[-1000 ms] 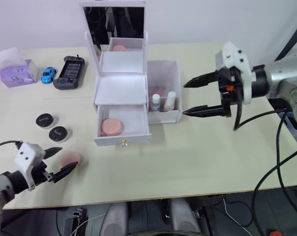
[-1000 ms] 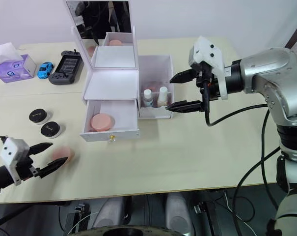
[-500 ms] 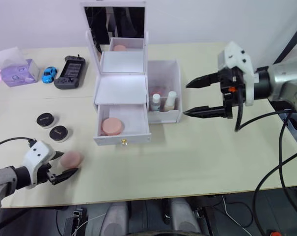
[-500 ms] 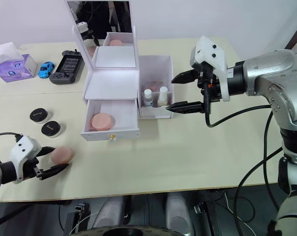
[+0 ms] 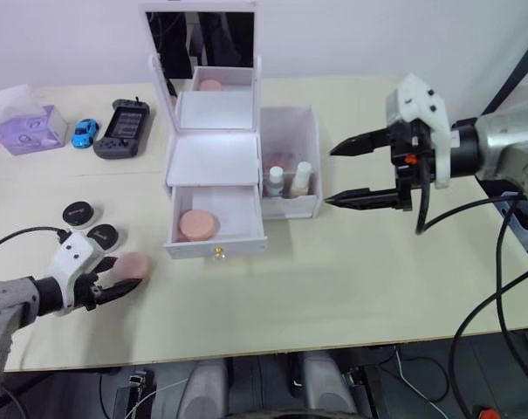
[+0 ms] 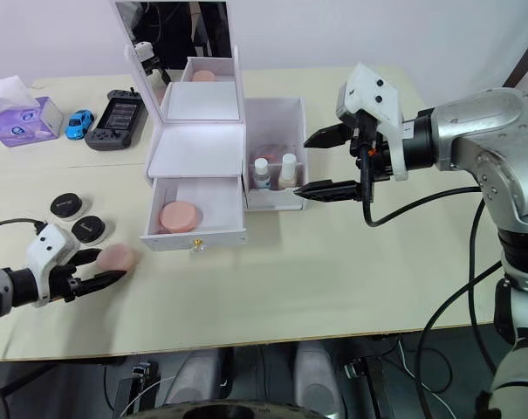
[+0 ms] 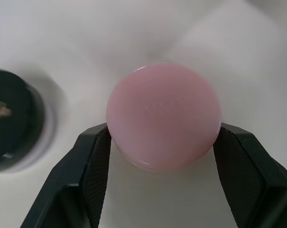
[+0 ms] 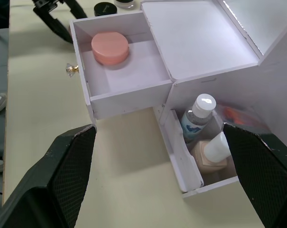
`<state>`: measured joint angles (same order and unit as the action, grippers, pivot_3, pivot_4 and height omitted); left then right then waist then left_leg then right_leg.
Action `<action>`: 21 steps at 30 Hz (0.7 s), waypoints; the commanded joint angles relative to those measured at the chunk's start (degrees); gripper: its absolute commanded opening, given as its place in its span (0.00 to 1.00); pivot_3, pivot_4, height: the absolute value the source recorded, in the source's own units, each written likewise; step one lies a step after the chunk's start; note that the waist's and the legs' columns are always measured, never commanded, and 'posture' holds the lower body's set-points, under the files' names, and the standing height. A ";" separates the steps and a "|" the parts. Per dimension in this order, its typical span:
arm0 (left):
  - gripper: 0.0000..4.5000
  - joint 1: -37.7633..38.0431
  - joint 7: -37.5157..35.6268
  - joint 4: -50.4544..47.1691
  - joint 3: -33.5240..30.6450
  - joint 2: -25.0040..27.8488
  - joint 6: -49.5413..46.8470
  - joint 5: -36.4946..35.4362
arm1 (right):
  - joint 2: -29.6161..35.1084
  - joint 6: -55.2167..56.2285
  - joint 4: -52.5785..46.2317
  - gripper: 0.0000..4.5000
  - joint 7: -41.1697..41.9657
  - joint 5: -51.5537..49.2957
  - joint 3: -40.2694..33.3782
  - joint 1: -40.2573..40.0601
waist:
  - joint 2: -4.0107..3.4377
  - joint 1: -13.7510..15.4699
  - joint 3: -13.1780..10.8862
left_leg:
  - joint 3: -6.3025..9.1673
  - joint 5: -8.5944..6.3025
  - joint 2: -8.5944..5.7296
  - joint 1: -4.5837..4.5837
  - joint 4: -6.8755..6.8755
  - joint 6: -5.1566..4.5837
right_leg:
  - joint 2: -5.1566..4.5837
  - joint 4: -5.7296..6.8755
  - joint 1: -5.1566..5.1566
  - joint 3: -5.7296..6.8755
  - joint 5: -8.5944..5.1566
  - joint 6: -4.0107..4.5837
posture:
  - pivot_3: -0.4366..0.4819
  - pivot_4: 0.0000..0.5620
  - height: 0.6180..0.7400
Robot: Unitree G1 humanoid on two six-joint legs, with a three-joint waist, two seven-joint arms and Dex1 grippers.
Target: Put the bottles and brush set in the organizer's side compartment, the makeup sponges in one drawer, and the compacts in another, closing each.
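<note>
Side compartment [image 8: 181, 161]: both bottles stand upright inside, the clear one with the teal label [image 8: 196, 116] and the beige one [image 8: 210, 154] just beside it. Behind them a clear bag with something pink and orange [image 8: 238, 116] is partly visible, presumably the brush set, though the contents cannot be confirmed. This part of the task is judged done.

Organizer [image 5: 213, 157]: the mirror lid stands upright. The lower drawer [image 5: 216, 227] is pulled out, with one pink sponge [image 5: 198, 224] lying flat in it. The upper drawer cannot be made out as open.

Second sponge [image 7: 163, 115]: it is held just off the desk [image 5: 333, 271] near the front left edge. The left gripper [image 7: 162, 142] has its jaws set either side of the sponge, gripping its rim; the sponge is starting to lift. Step in hand is judged to be grasping this sponge for transfer to the open drawer.

Compacts [image 5: 77, 213] [image 5: 103, 236]: both are on the desk, just beside the left gripper, not yet stowed.

Right gripper [image 5: 351, 172]: it hovers beside the side compartment with jaws spread wide and holding nothing.

Outstanding: second sponge into the drawer, drawer closed, both compacts into the other drawer, that drawer closed
</note>
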<state>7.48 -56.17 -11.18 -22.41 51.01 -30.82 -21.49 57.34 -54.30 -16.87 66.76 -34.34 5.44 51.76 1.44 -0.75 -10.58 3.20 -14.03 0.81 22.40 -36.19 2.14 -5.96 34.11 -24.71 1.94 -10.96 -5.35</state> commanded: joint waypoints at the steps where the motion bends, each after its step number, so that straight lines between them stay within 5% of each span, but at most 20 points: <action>1: 0.59 -4.10 0.04 -1.20 -5.56 2.40 -2.40 -4.29 | 0.30 0.73 -0.95 1.00 -0.05 -0.50 -2.11 0.68 | 0.01 0.16 0.00 | 0.04 0.00 0.02 0.00 -0.01 0.00 | 0.05 0.00 0.00 0.00 0.01 0.01 | 0.48 0.27 1.00; 6: 0.59 -15.75 -2.60 -2.82 -5.92 8.65 -8.38 -11.50 | 0.06 1.30 -0.53 1.00 0.07 -0.33 -1.80 0.95 | 0.03 0.12 -0.02 | 0.05 0.00 0.04 0.00 -0.06 0.00 | 0.07 0.01 0.02 0.00 0.03 0.05 | 0.48 0.27 1.00; 11: 0.59 -29.63 -8.54 -2.73 4.59 14.54 -10.51 -13.93 | -0.30 0.87 -1.09 1.00 -0.69 -0.78 -2.39 0.96 | -0.01 -0.03 -0.04 | 0.01 0.00 0.03 0.00 0.01 0.00 | 0.08 -0.05 0.03 -0.04 0.03 0.04 | 0.48 0.27 1.00; 17: 0.59 -46.43 -15.61 -2.33 24.71 11.36 -10.66 -9.42 | 1.46 -2.48 -5.35 1.00 -3.92 -2.86 -6.62 -2.72 | 0.00 0.17 -0.05 | 0.03 0.01 0.03 0.02 0.04 -0.01 | 0.15 -0.01 0.03 -0.07 0.03 0.03 | 0.48 0.27 1.00; 21: 0.59 -51.03 -17.59 0.66 31.16 7.59 -9.18 -5.98 | 2.84 -6.52 -8.74 1.00 -6.43 -5.45 -10.28 -4.95 | 0.02 -0.29 -0.07 | 0.02 0.01 0.02 0.01 -0.02 -0.02 | 0.15 -0.03 0.07 -0.10 0.02 0.02 | 0.48 0.27 1.00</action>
<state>-41.17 -72.88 -11.46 8.29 58.80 -41.33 -29.20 58.49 -59.43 -23.31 61.44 -38.16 -1.00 46.78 1.46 -1.04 -10.65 3.20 -14.02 0.84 22.41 -36.20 2.12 -5.79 34.09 -24.66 1.81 -10.93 -5.32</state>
